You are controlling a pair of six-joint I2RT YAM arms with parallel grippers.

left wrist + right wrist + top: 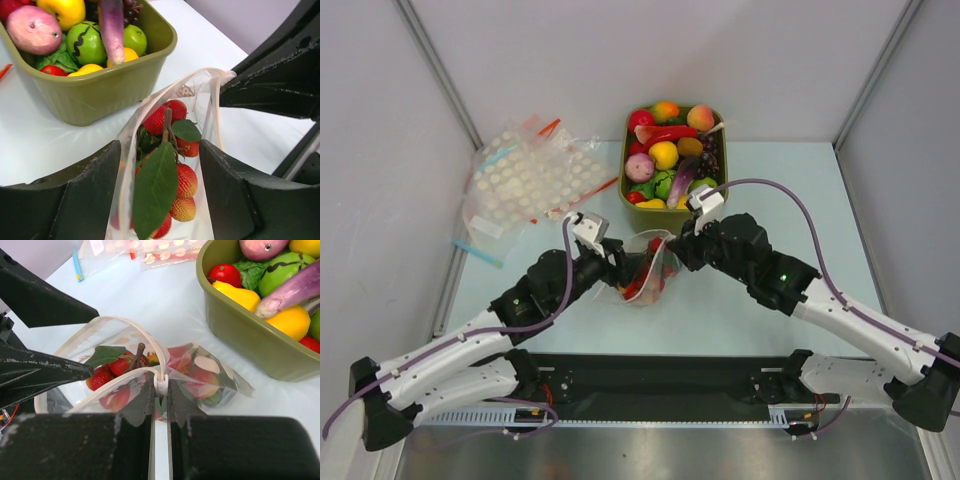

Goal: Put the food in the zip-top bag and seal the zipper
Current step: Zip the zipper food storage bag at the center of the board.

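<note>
Your zip-top bag (648, 272) hangs from your right jaws over the middle of the pale surface (740, 310). It is between your two arms and just in front of the green tub (110, 95).

The bag is clear and crinkly. Inside it you can see bumpy red berries (186, 180) on a brown stem, with big green leaves (155, 192). The food is in the bag, and some of the leaves reach up near the mouth.

Your right jaws are clenched tight. They pinch the zipper (125, 326), the pale strip along the bag's mouth, at one spot. The two black fingers (132, 407) press together with the strip between them.

Your left jaws are released and stand wide apart. One black finger (75, 200) is on each side of the bag, and the bag's mouth lies between them. You cannot tell if they touch the plastic.

The zipper is not sealed. Away from the pinched spot, its two sides bow apart in a wide loop, so the mouth gapes open.

The tub is full of toy food. It holds a pink round piece (32, 29), a green one (86, 44), yellow ones and a long purple piece (112, 25).

A heap of dotted clear bags (530, 180) lies at the far left of the surface, well apart from your bag.
</note>
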